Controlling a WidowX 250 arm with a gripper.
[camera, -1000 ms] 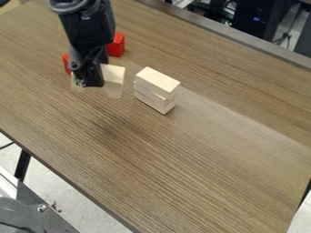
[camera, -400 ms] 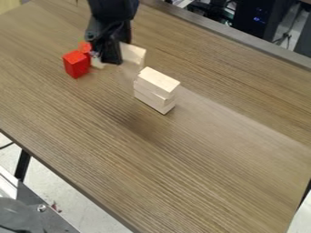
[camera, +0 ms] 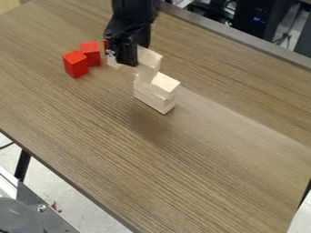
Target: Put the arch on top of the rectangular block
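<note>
Pincer (camera: 126, 57), one in count, hangs from one black arm (camera: 133, 13) over the work surface and is closed on one pale wooden arch (camera: 150, 60); the exact width of the gap between its tips cannot be read from this angle. Of the arch, two portions are noted: a larger one at the pincer's right in the view, and a smaller one at its left. The larger portion overlaps the rear left of a stack in the view; contact between the two cannot be confirmed. Said stack, below and to the right of the pincer in the view, consists of two pale rectangular blocks, one upper (camera: 159, 88) and one lower (camera: 153, 101), laid one on the other. Red pieces counted: three. Two are red blocks (camera: 76, 64) left of the pincer, close together; the third is a red sliver (camera: 105, 44) just beside the pincer's left, mostly hidden. One wood-grained table (camera: 158, 168) lies beneath the pincer. Beyond its far edge, up and right of the pincer, stands dark equipment (camera: 254, 18) showing blue light.
</note>
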